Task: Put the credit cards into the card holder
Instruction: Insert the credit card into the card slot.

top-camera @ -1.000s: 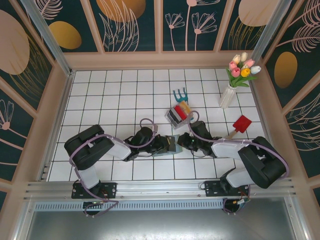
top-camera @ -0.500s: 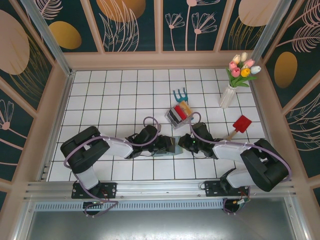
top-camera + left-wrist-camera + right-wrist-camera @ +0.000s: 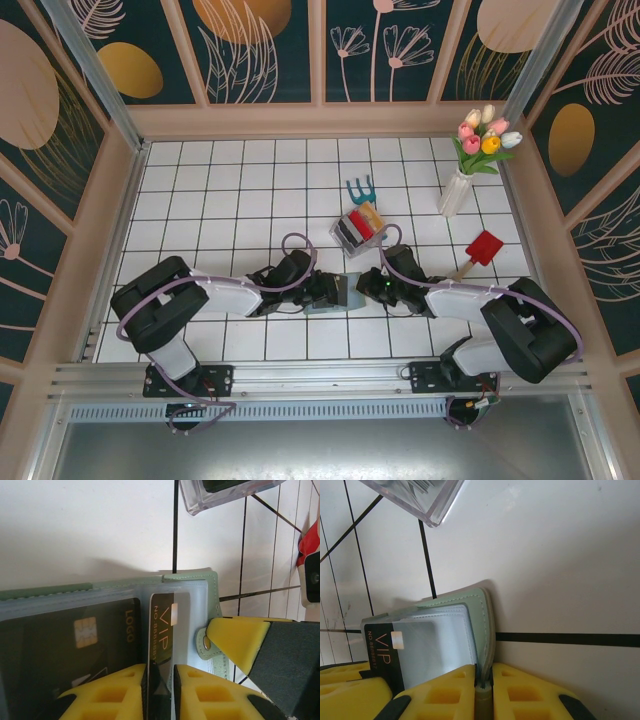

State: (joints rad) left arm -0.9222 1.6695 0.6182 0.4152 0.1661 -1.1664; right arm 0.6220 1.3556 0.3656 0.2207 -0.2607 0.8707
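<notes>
Card holder (image 3: 481, 610) lies between both arms: right pincer (image 3: 482, 675) clamps its edge, left pincer (image 3: 160, 680) nips the black card (image 3: 161, 625); clear rack (image 3: 358, 230) near beyond, open table (image 3: 220, 200) leftward.

Sage-green card holder (image 3: 482, 620); black gold-lettered card (image 3: 160, 625); white black-gridded table (image 3: 250, 180).

The black VIP card (image 3: 162, 625) has its lower end hidden between the left tool's (image 3: 160, 674) fingers.
</notes>
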